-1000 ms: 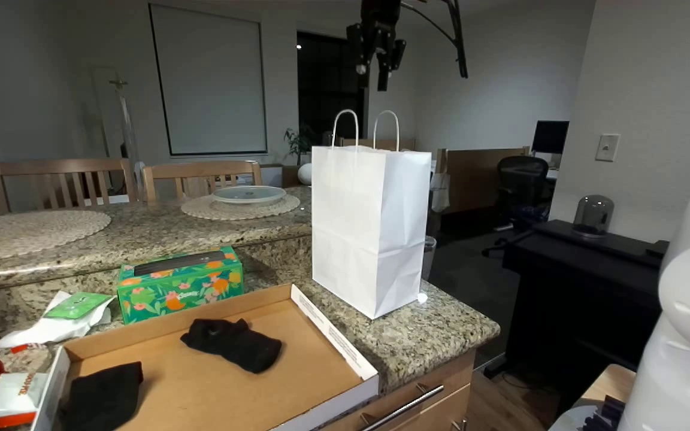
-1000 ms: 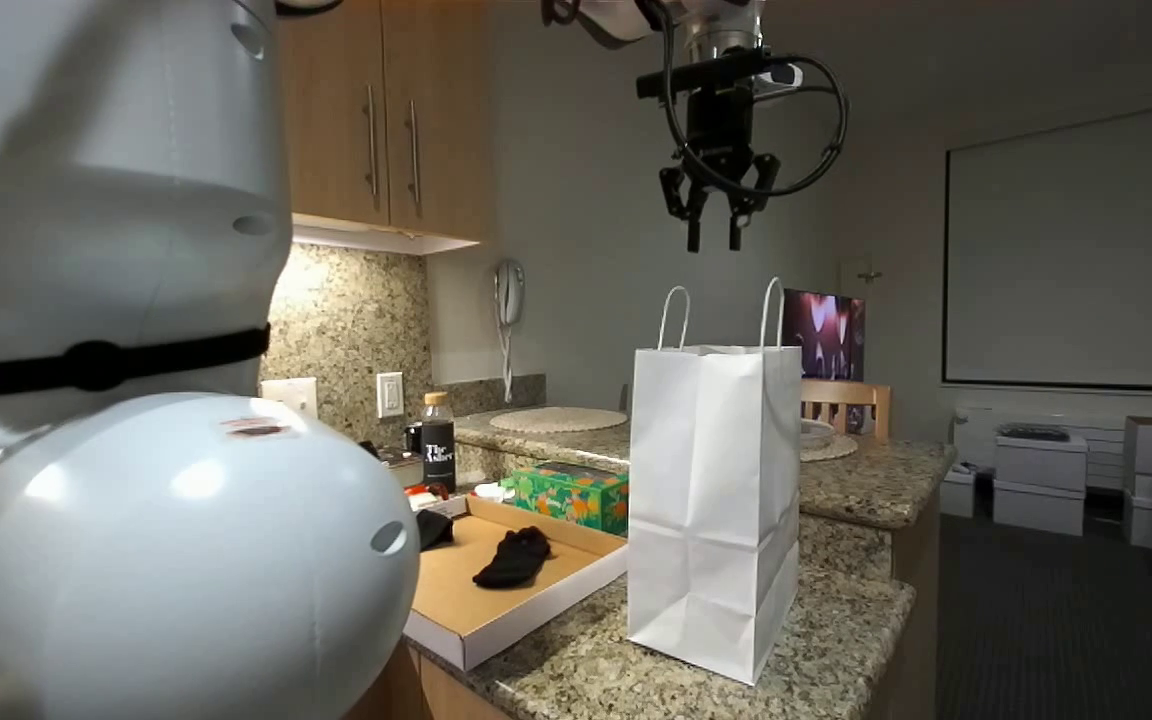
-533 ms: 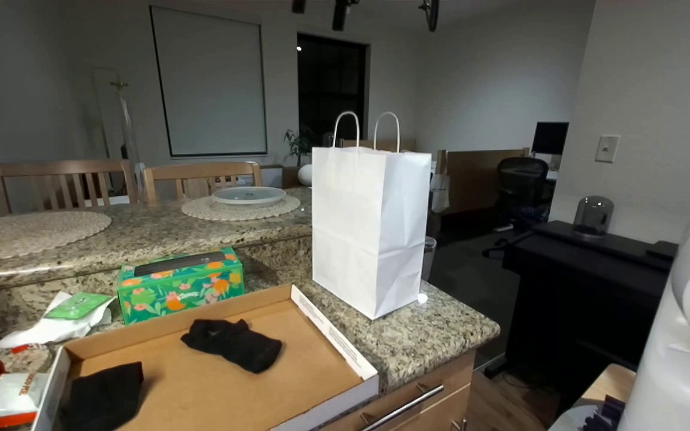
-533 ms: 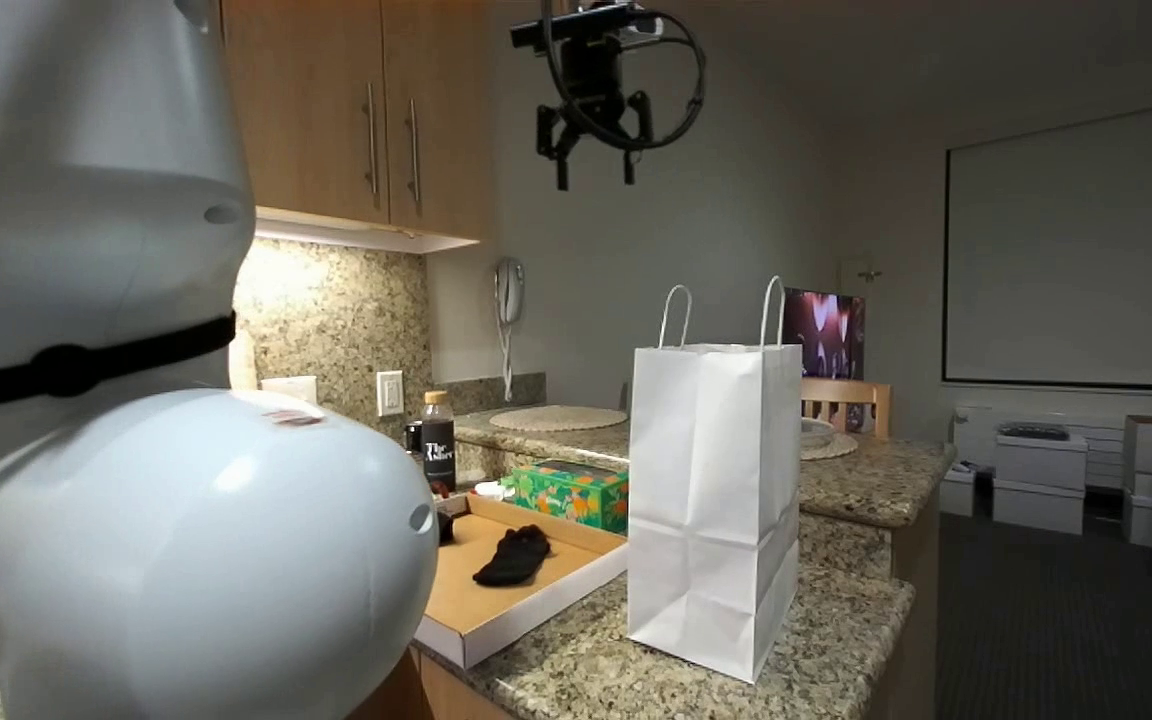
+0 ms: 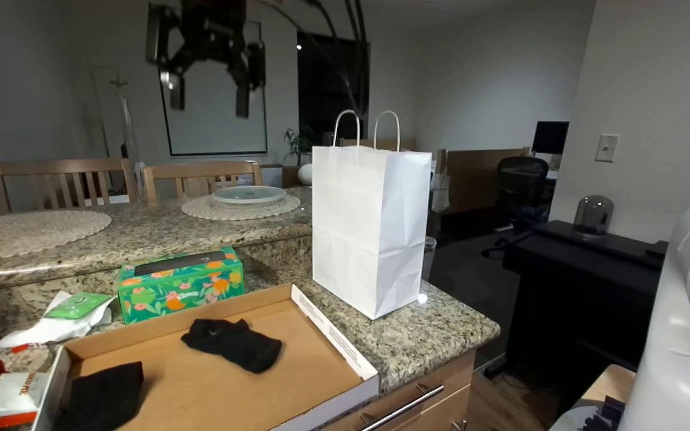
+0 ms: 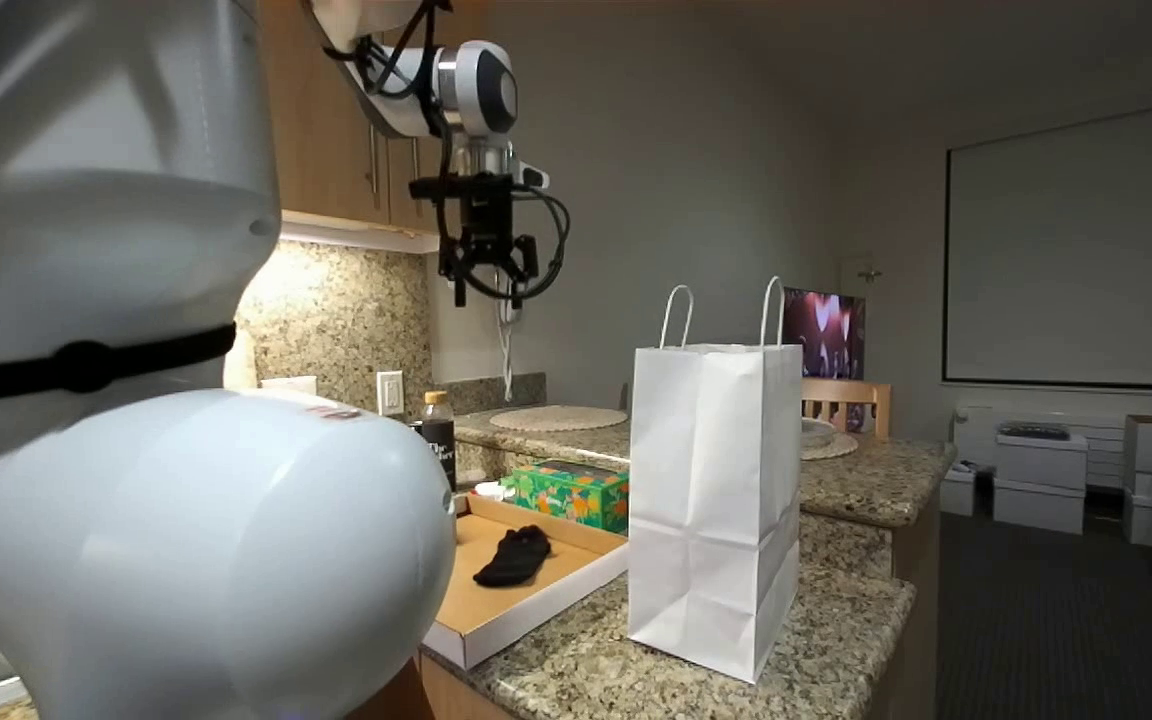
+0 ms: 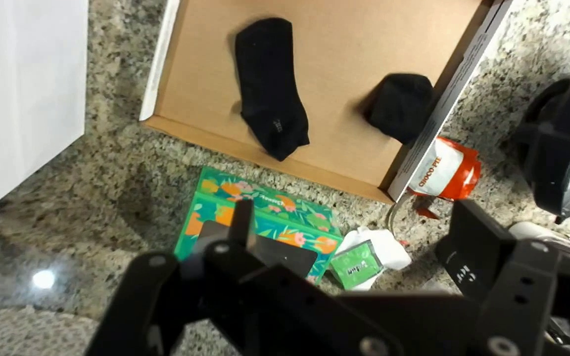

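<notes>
Wide-spread gripper hangs high over a granite counter

In both exterior views the gripper points downward, its two fingers standing well apart and clear of everything on the counter. In the wrist view one finger shows in front of a flowered Kleenex tissue box, the other in front of a dark bottle with white lettering.

A shallow cardboard tray with white outer walls sits on the counter. One black ankle sock lies flat near its middle; a second black sock, folded or bunched, hard to tell which, lies by a side wall.

A white paper bag stands upright just beside the tray. The tissue box is next to the tray's back wall. Near it, a green packet rests on a white tissue, and a red and white Choco-Pie wrapper lies just outside the tray.

On the raised ledge behind, a round dish or lid rests on a woven placemat. Wooden chairs stand beyond. In an exterior view the robot's white arm takes up much of the foreground.
</notes>
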`<move>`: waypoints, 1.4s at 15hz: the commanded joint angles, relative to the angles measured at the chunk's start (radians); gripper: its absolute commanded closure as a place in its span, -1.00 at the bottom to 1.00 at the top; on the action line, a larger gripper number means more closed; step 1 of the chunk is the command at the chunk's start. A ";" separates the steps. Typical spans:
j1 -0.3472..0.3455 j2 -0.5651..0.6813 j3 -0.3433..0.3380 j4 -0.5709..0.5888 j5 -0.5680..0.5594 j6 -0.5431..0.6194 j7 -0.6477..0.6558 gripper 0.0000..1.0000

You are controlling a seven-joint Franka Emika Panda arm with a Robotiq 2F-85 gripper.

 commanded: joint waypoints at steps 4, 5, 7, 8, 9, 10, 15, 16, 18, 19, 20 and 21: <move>0.017 0.169 -0.011 -0.240 -0.028 0.370 0.209 -1.00; 0.022 0.212 -0.017 -0.251 -0.029 0.395 0.221 -1.00; 0.036 0.295 -0.036 -0.269 -0.042 0.453 0.255 -1.00; 0.045 0.334 -0.050 -0.270 -0.054 0.481 0.275 -1.00; 0.052 0.376 -0.063 -0.264 -0.055 0.506 0.287 -1.00; 0.062 0.415 -0.078 -0.254 -0.054 0.527 0.300 -1.00; 0.107 0.555 -0.146 -0.179 -0.039 0.566 0.324 -1.00; 0.115 0.571 -0.158 -0.162 -0.040 0.564 0.330 -1.00; 0.127 0.585 -0.176 -0.139 -0.043 0.555 0.341 -1.00; 0.131 0.591 -0.182 -0.129 -0.042 0.551 0.344 -0.97; 0.135 0.596 -0.186 -0.119 -0.041 0.544 0.348 -0.47; 0.138 0.601 -0.189 -0.111 -0.041 0.537 0.350 -0.46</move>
